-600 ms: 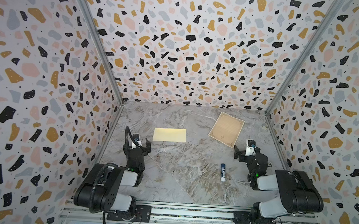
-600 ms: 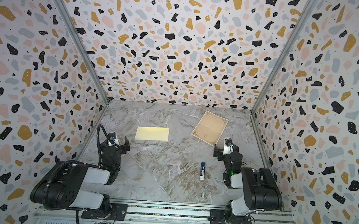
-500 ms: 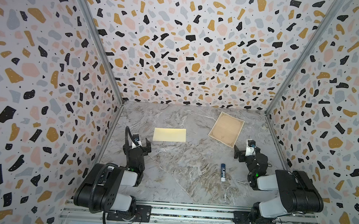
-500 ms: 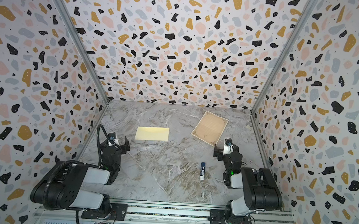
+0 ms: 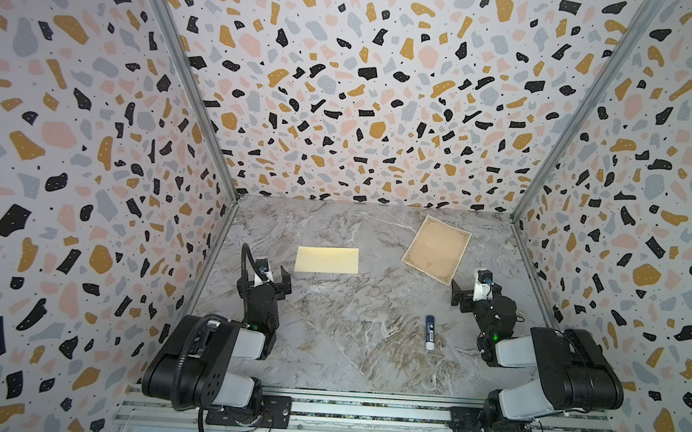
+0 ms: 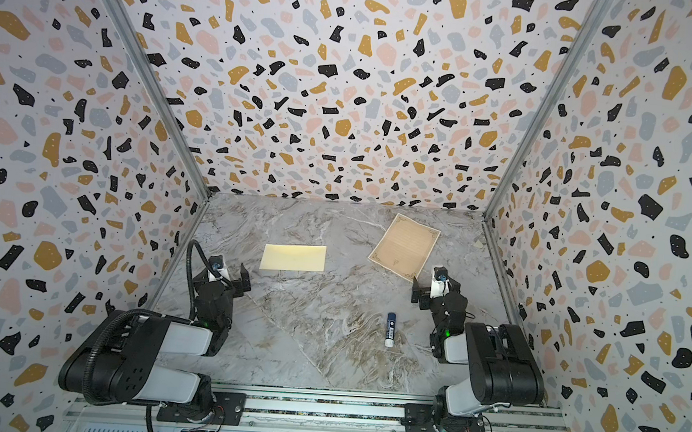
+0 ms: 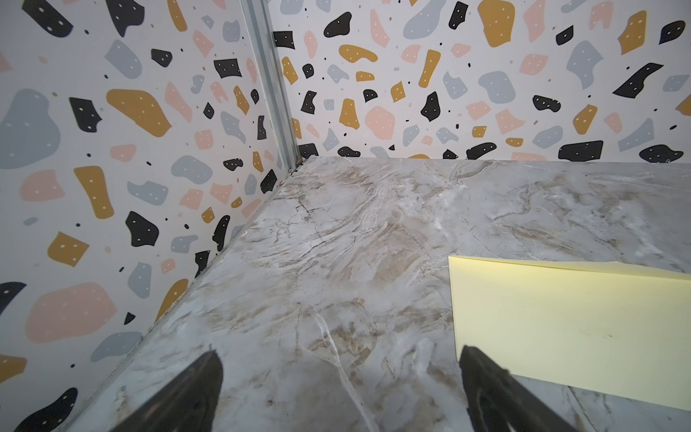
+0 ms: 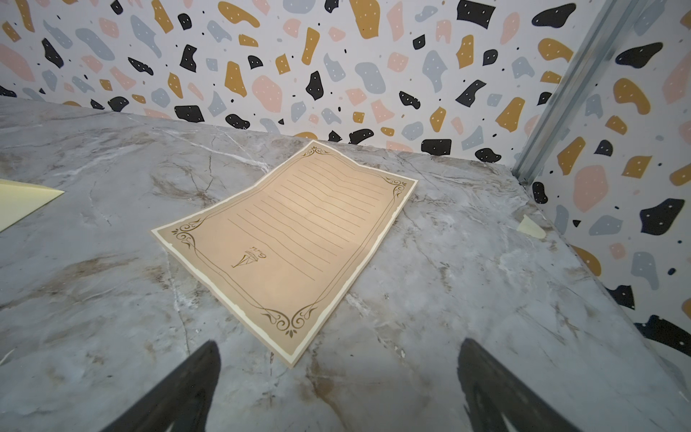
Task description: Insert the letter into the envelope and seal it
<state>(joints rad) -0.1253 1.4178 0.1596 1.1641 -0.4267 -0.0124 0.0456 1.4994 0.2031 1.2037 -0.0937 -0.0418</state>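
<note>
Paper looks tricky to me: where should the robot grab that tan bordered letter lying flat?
Probably its corner nearest the right gripper, coming in low from that arm's side. The letter lies flat and askew on the marble table, so that corner points between the open fingers.

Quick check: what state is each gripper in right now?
Left gripper: open, holding nothing.
Right gripper: open, holding nothing.

I can read nothing for certain. In my right wrist view the letter carries an emblem with a scrap of cursive beside it, left of frame centre, upside down and illegible. In a top view, lower right of centre, the print on the blue-and-white stick is too small to read.
</note>
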